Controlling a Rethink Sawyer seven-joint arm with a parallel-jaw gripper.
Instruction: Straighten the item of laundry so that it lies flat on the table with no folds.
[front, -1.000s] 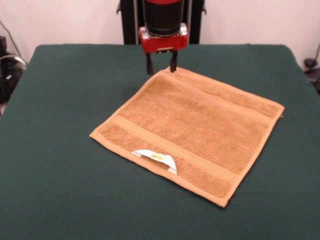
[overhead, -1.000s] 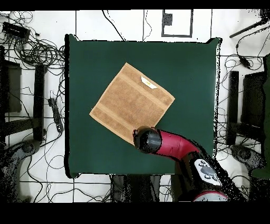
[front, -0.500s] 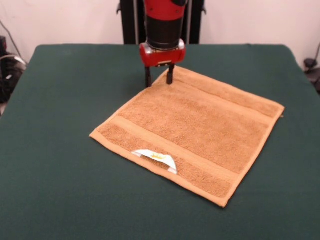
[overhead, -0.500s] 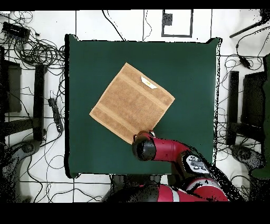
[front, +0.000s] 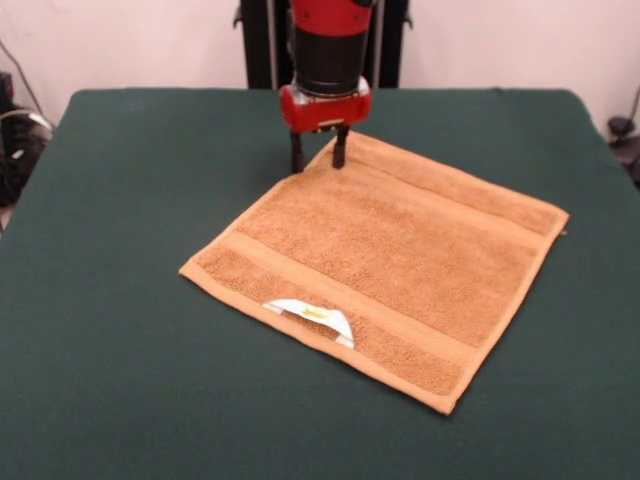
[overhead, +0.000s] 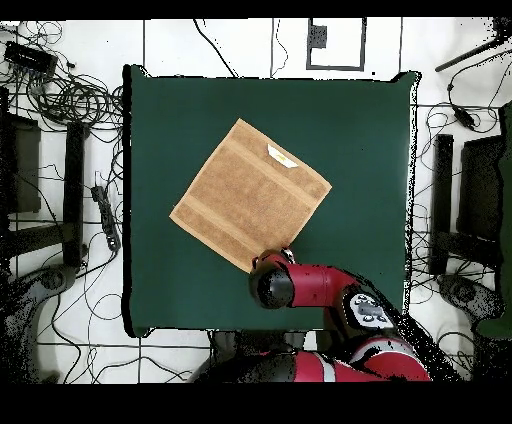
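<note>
The orange-tan towel (front: 385, 260) lies spread out as a diamond on the dark green table (front: 120, 200), with flat woven bands near two edges and a white label (front: 312, 316) turned up at its near edge. My gripper (front: 317, 158) stands open at the towel's far corner, one finger on the cloth's edge and the other just off it on the table. From above, the towel (overhead: 250, 193) lies flat and square, and the arm's red wrist (overhead: 275, 285) covers its corner nearest the robot.
Green table (overhead: 370, 130) stretches well past the towel on all sides. Cables and dark equipment lie on the floor around the table in the overhead view.
The gripper has come down and slightly toward the towel's far corner over the last second; its fingers stay open. The towel has not moved, except at its far corner, which has shifted and settled lower.
</note>
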